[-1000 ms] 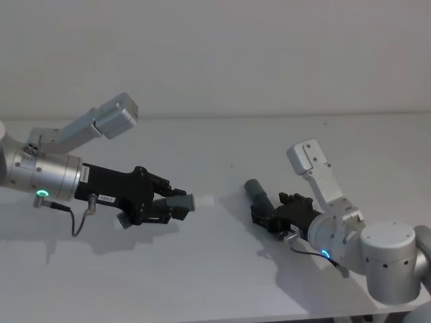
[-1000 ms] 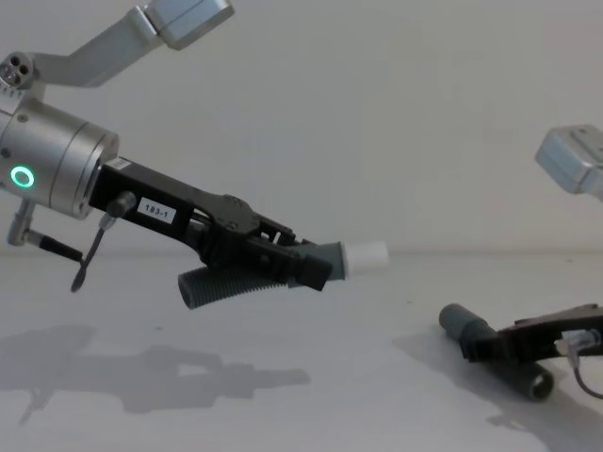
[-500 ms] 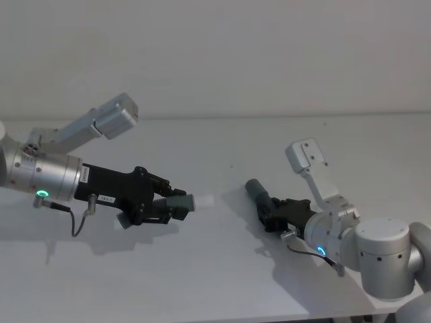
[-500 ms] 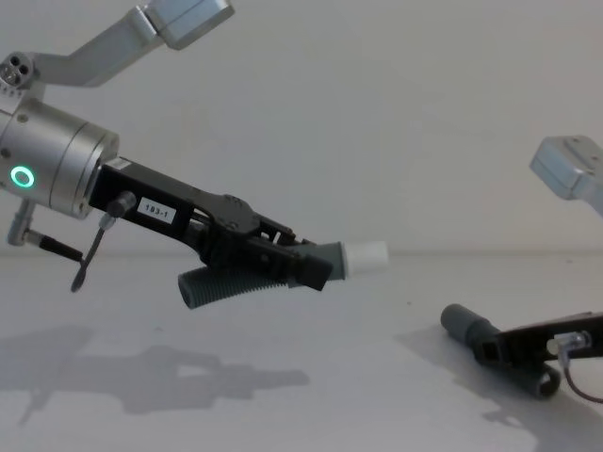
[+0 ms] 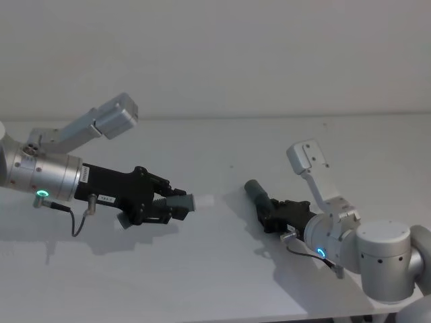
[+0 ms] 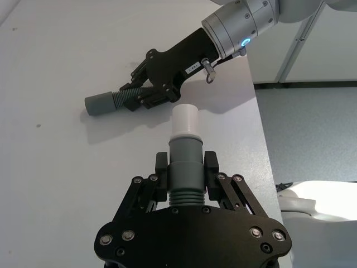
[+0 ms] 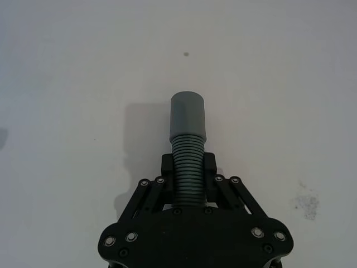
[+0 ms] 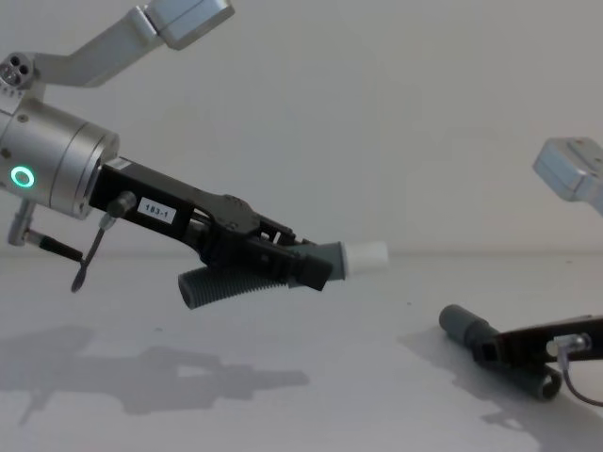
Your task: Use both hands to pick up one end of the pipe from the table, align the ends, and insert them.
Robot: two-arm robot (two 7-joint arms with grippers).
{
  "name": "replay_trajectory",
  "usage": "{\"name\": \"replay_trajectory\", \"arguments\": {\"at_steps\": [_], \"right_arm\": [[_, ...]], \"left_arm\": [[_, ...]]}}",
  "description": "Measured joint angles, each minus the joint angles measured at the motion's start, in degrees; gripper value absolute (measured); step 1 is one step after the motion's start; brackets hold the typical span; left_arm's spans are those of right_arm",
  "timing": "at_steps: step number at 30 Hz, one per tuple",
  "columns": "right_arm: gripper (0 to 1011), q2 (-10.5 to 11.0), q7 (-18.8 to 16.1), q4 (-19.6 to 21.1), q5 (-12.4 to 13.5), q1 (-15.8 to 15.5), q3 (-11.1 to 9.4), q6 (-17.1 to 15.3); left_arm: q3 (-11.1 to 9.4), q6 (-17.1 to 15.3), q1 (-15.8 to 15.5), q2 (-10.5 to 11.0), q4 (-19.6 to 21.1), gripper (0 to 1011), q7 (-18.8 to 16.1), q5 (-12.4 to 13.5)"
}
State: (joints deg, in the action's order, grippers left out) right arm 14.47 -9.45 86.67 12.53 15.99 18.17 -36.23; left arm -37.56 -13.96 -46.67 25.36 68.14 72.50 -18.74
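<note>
above table [image 8: 358,405], l arm [image 8: 58,171] slopes down.

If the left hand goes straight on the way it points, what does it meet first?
Probably the right hand, where it grips the straight piece; the bent piece in the left hand would touch first, white tip leading. It sits higher in the chest view, so it might pass over.
</note>
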Motion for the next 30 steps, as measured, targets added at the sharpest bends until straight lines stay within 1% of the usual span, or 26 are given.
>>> {"name": "replay_trajectory", "arguments": {"at_steps": [3, 5, 8, 11, 15, 16, 18, 19, 21, 23, 24, 25, 26, 28, 29, 30], "right_arm": [[274, 0.19, -0.40, 0.11, -0.12, -0.14, 0.03, 0.83], [274, 0.62, -1.17, 0.27, -0.46, -0.25, 0.12, 2.53], [275, 1.03, -1.80, 0.44, -0.77, -0.28, 0.24, 3.97], [275, 2.00, -3.12, 0.63, -1.40, -0.30, 0.57, 6.99], [274, 2.91, -4.46, 0.78, -1.89, -0.31, 0.85, 9.45], [274, 3.37, -5.25, 0.82, -2.19, -0.30, 1.00, 10.97], [274, 3.90, -5.97, 0.85, -2.44, -0.28, 1.14, 12.32], [274, 4.39, -6.67, 0.88, -2.69, -0.26, 1.28, 13.77], [274, 4.92, -7.57, 0.88, -2.96, -0.22, 1.42, 15.46], [275, 5.83, -8.76, 0.89, -3.29, -0.11, 1.66, 17.77], [274, 6.39, -9.72, 0.89, -3.52, -0.02, 1.80, 19.55], [273, 6.39, -9.72, 0.89, -3.52, -0.02, 1.80, 19.55], [274, 7.06, -10.54, 0.87, -3.68, 0.11, 1.97, 21.08], [274, 7.54, -11.37, 0.82, -3.85, 0.20, 2.07, 22.67], [274, 8.26, -12.32, 0.73, -4.00, 0.38, 2.26, 24.42], [274, 8.59, -12.76, 0.66, -4.06, 0.47, 2.33, 25.26]], "left_arm": [[0.00, 0.00, 0.00, 0.00, 0.00, 357, 0.00, 0.00], [0.00, 0.00, 0.00, 0.00, 0.00, 357, 0.00, 0.00], [0.00, 0.00, 0.00, 0.00, 0.00, 357, 0.00, 0.00], [0.00, 0.00, 0.00, 0.00, 0.00, 357, 0.00, 0.00], [0.00, 0.00, 0.00, 0.00, 0.00, 357, 0.00, 0.00], [0.00, 0.00, 0.00, 0.00, 0.00, 357, 0.00, 0.00], [0.00, 0.00, 0.00, 0.00, 0.00, 357, 0.00, 0.00], [0.00, 0.00, 0.00, 0.00, 0.00, 357, 0.00, 0.00], [0.00, 0.00, 0.00, 0.00, 0.00, 357, 0.00, 0.00], [0.00, 0.00, 0.00, 0.00, 0.00, 357, 0.00, 0.00], [0.00, 0.00, 0.00, 0.00, 0.00, 357, 0.00, 0.00], [0.00, 0.00, 0.00, 0.00, 0.00, 357, 0.00, 0.00], [0.00, 0.00, 0.00, 0.00, -0.01, 357, 0.00, 0.00], [0.00, 0.00, 0.00, 0.00, 0.00, 357, 0.00, 0.00], [0.00, 0.00, 0.00, 0.00, 0.00, 357, 0.00, 0.00], [0.00, 0.00, 0.00, 0.00, 0.00, 357, 0.00, 0.00]]}}
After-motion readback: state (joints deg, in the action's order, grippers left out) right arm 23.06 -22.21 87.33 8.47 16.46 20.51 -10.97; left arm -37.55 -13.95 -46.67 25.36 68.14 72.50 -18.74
